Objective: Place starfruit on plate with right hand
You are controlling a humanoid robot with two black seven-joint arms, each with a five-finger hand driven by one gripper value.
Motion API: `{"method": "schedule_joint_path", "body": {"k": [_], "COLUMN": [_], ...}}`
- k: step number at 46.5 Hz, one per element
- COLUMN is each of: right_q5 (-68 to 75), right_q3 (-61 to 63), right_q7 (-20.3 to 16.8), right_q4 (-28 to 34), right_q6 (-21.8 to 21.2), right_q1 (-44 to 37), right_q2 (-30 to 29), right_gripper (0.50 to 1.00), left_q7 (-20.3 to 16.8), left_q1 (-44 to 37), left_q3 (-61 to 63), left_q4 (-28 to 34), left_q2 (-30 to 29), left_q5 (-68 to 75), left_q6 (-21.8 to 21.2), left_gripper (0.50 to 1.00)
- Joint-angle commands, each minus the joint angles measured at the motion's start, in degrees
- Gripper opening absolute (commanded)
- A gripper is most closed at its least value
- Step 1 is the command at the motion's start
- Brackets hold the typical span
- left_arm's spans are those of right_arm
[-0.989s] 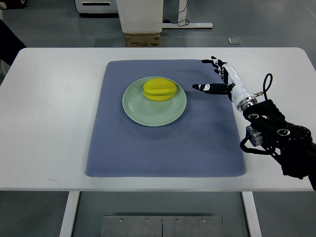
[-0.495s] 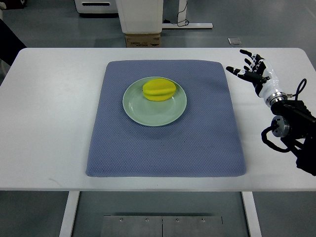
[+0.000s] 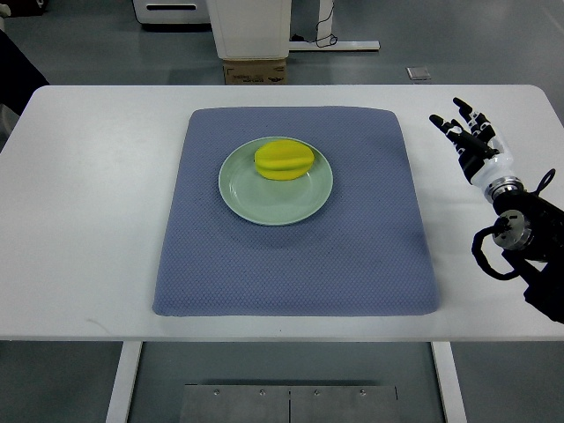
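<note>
Resting on the pale green plate (image 3: pixel 264 204), the starfruit (image 3: pixel 285 159) is bright yellow, ridged and glossy, well apart from the right hand (image 3: pixel 477 150), whose fingers (image 3: pixel 445 128) are spread and empty over the white counter (image 3: pixel 97 220) beside the blue mat (image 3: pixel 352 264).

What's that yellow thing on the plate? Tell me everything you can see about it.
It is a starfruit, bright yellow with a smooth, slightly glossy skin and lengthwise ridges running across it. It looks whole and lies on its side on the far part of a round, pale green plate, slightly off centre. Only the plate touches it. The plate sits on a blue-grey mat. The robot's right hand is well away, fingers spread, holding nothing.
</note>
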State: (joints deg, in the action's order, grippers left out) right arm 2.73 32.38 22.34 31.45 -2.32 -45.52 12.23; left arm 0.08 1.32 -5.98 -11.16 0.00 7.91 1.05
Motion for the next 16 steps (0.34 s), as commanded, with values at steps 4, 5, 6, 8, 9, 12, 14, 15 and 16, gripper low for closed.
{"method": "schedule_joint_path", "body": {"k": [4, 5, 6, 8, 9, 12, 14, 15, 16], "right_q5": [0.0, 0.0, 0.0, 0.0, 0.0, 0.0, 0.0, 0.0, 0.0], "right_q3": [0.0, 0.0, 0.0, 0.0, 0.0, -0.1, -0.1, -0.1, -0.1], "right_q7": [0.4, 0.5, 0.6, 0.6, 0.6, 0.7, 0.7, 0.7, 0.6], "right_q4": [0.0, 0.1, 0.0, 0.0, 0.0, 0.1, 0.1, 0.1, 0.1], "right_q6": [0.0, 0.0, 0.0, 0.0, 0.0, 0.0, 0.0, 0.0, 0.0], "right_q1": [0.5, 0.5, 0.5, 0.5, 0.5, 0.5, 0.5, 0.5, 0.5], "right_q2": [-0.3, -0.3, -0.3, -0.3, -0.3, -0.3, -0.4, -0.4, -0.4], "right_gripper": [1.000, 1.000, 1.000, 1.000, 1.000, 1.000, 1.000, 1.000, 1.000], "left_q7": [0.0, 0.0, 0.0, 0.0, 0.0, 0.0, 0.0, 0.0, 0.0], "left_q1": [0.0, 0.0, 0.0, 0.0, 0.0, 0.0, 0.0, 0.0, 0.0], "left_q3": [0.0, 0.0, 0.0, 0.0, 0.0, 0.0, 0.0, 0.0, 0.0], "left_q4": [0.0, 0.0, 0.0, 0.0, 0.0, 0.0, 0.0, 0.0, 0.0], "left_q2": [0.0, 0.0, 0.0, 0.0, 0.0, 0.0, 0.0, 0.0, 0.0], "left_q5": [0.0, 0.0, 0.0, 0.0, 0.0, 0.0, 0.0, 0.0, 0.0], "left_q6": [0.0, 0.1, 0.0, 0.0, 0.0, 0.0, 0.0, 0.0, 0.1], "left_gripper": [1.000, 1.000, 1.000, 1.000, 1.000, 1.000, 1.000, 1.000, 1.000]}}
